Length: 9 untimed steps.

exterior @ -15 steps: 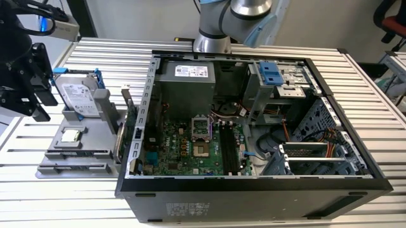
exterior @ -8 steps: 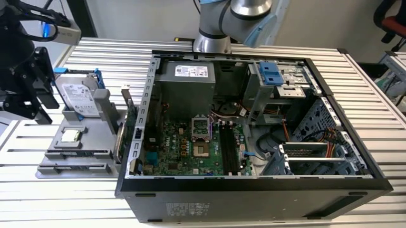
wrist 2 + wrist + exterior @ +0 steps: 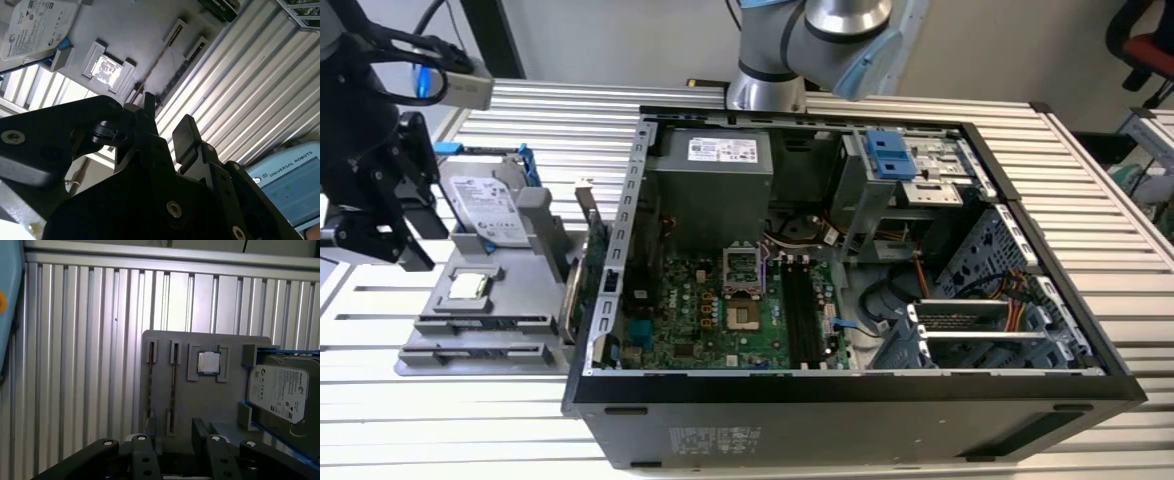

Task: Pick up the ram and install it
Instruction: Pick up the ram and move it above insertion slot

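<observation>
Fingers (image 3: pixel 186 131), black and blocky, stand apart and empty over the grey moulded parts tray (image 3: pixel 230 397). The long, thin dark ram stick (image 3: pixel 174 390) sits edge-up in a tray slot, in line with their gap, probably so its flat faces can be clamped.

One ram (image 3: pixel 173 390), one hard drive (image 3: pixel 279 390) (blue-framed)

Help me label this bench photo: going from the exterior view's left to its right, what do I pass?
The gripper → the hard drive in its blue frame → the green expansion card standing on edge → the motherboard inside the open case → the metal drive cage.
</observation>
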Each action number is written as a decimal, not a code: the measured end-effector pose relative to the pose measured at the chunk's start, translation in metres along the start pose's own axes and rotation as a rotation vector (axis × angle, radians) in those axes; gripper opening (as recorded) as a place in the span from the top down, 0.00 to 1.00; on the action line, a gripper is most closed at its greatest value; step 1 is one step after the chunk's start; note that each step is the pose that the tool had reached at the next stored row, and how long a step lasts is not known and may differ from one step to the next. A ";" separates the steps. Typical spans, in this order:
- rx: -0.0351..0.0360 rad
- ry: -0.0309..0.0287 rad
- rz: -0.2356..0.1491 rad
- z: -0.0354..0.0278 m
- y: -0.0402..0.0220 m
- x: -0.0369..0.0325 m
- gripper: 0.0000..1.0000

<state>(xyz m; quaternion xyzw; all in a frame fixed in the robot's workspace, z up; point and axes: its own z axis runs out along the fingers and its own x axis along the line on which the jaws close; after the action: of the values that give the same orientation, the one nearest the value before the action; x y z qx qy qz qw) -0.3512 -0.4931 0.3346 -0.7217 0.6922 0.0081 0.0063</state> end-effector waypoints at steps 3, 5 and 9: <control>-0.0001 0.0000 0.001 0.0047 0.0000 0.0014 0.00; 0.0000 0.0000 0.001 0.0081 0.0001 0.0020 0.00; 0.0000 0.0000 0.001 0.0152 0.0000 0.0023 0.00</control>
<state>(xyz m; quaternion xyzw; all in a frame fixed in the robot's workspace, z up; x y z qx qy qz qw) -0.3512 -0.4951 0.3194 -0.7212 0.6926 0.0080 0.0063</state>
